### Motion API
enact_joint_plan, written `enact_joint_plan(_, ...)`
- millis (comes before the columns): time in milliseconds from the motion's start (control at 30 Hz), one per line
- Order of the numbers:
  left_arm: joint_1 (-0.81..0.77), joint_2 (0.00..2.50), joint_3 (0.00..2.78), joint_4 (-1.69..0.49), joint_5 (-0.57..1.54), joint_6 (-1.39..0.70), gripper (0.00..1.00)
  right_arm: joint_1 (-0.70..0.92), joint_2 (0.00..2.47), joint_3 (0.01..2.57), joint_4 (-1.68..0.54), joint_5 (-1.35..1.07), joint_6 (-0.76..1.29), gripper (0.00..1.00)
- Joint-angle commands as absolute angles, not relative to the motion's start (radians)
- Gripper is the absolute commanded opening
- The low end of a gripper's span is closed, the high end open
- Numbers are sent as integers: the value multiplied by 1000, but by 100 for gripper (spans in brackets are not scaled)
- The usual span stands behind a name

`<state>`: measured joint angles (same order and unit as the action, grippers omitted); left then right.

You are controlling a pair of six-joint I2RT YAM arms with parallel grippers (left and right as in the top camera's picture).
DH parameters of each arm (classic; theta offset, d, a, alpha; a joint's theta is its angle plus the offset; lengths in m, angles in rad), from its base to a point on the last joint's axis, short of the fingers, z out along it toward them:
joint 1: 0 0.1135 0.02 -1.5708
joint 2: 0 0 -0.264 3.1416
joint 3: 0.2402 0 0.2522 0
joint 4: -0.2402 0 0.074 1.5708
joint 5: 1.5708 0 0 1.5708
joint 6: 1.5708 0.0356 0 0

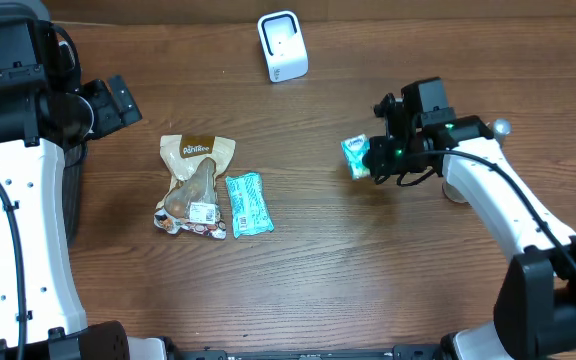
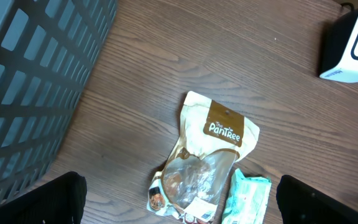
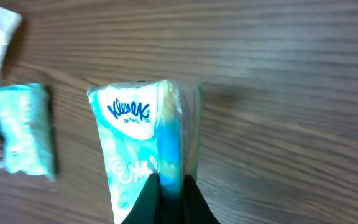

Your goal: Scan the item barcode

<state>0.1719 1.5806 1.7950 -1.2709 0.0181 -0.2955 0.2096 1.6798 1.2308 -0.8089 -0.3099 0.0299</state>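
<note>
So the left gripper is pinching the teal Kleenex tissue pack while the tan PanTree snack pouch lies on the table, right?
No: the right gripper pinches the teal Kleenex tissue pack, as the right wrist view shows. The tan PanTree snack pouch does lie on the table.

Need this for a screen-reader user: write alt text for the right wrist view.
The right gripper is shut on a teal-and-white Kleenex tissue pack, pinching its edge at the bottom of the frame, with the logo facing the camera against a brown wooden table. At the left, blurred, a second teal packet lies on the table.
</note>
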Motion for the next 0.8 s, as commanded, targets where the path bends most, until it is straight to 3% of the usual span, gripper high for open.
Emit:
enact_joint_plan(0, 170, 1582, 1802, -1272, 19, -284, 100, 216, 1665, 1249, -812, -466, 10, 4)
enact_joint_plan(233, 170, 1582, 1802, -1271, 19, -284, 100, 239, 1664, 1249, -799, -464, 3, 4)
enact_joint_plan(600, 170, 1582, 1802, -1272, 19, -284, 100, 386, 1664, 1250, -791, -205, 3, 4)
enact_joint_plan(767, 170, 1582, 1802, -1272, 19, -284, 100, 389, 1664, 1331, -815, -116, 122, 4)
